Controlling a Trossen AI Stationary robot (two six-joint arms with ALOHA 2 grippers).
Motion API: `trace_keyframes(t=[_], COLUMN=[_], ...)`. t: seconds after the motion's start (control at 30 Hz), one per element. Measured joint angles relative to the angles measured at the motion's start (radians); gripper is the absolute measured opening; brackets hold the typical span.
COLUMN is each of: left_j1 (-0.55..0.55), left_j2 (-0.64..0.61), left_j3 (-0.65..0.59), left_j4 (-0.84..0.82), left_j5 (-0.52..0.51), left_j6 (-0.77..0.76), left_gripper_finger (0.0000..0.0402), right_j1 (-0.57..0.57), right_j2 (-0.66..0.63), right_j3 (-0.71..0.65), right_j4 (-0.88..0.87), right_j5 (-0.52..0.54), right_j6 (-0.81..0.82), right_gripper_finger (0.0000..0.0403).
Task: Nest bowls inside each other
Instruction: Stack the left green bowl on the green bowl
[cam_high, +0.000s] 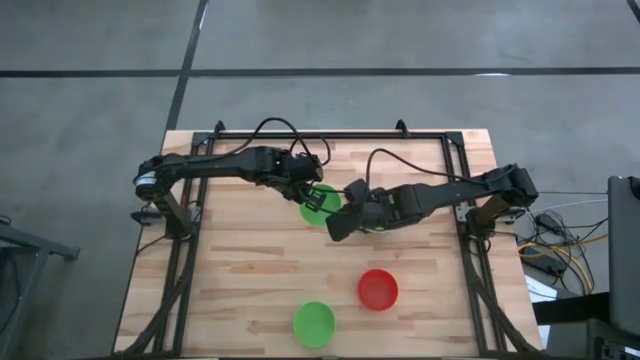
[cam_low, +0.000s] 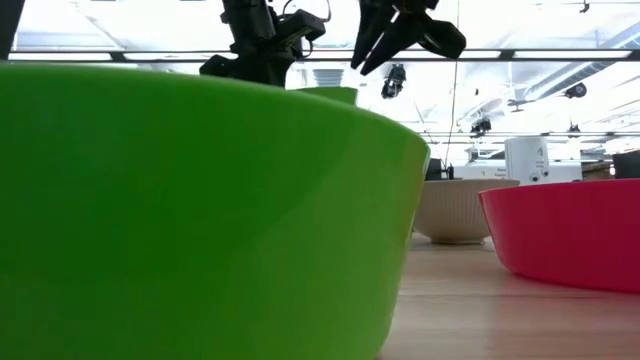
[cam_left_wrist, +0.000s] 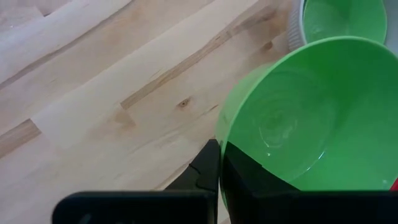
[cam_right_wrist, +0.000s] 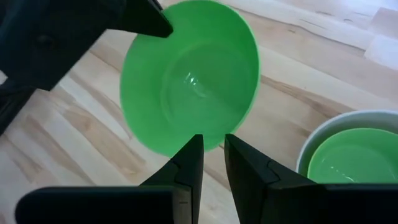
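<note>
Your left claw (cam_high: 305, 187) sits near the table's centre, a little toward twelve o'clock, clamped on the rim of a bright green bowl (cam_high: 320, 203). In the left wrist view you can see one finger (cam_left_wrist: 205, 171) outside the bowl's wall and the other inside it. The low view shows this bowl lifted above the table (cam_high: 250, 250).

Your right claw (cam_high: 340, 222) is just beside that bowl, at about four o'clock from it. Its fingers (cam_right_wrist: 189, 165) stand a narrow gap apart with nothing between them, pointing at the held bowl's near rim, as the right wrist view shows.

A pale grey-white bowl (cam_right_wrist: 348, 124) with a second green bowl (cam_right_wrist: 351, 158) nested inside it rests on the table near the held bowl; in the high view it is mostly hidden under the right arm, at about three o'clock from the table's centre.

A red bowl (cam_high: 378, 289) sits toward five o'clock from the centre. A third green bowl (cam_high: 314, 324) sits at six o'clock, close to the table's edge, just beside the red one and not touching it. In the low view this green bowl fills the foreground.
</note>
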Motion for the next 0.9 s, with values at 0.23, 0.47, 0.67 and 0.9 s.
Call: trace_keyframes(t=[0.23, 0.47, 0.67, 0.9], left_j1=[0.0, 0.0, 0.0, 0.0], left_j2=[0.0, 0.0, -0.002, -0.012], left_j3=[0.0, 0.0, 0.0, 0.0], left_j4=[0.001, 0.001, 0.001, 0.008], left_j5=[0.003, 0.004, 0.006, 0.011], left_j6=[0.0, 0.001, 0.002, 0.006], left_gripper_finger=[0.0012, 0.0012, 0.0012, 0.0012], right_j1=[-0.002, -0.001, -0.001, -0.001], right_j2=[0.014, 0.018, 0.018, 0.018], right_j3=[0.0, -0.002, -0.013, -0.056], right_j4=[0.0, -0.015, -0.012, -0.008], right_j5=[0.004, 0.026, 0.026, 0.026], right_j6=[0.002, 0.026, 0.039, 0.092], right_gripper_finger=[0.0063, 0.0063, 0.0063, 0.0063])
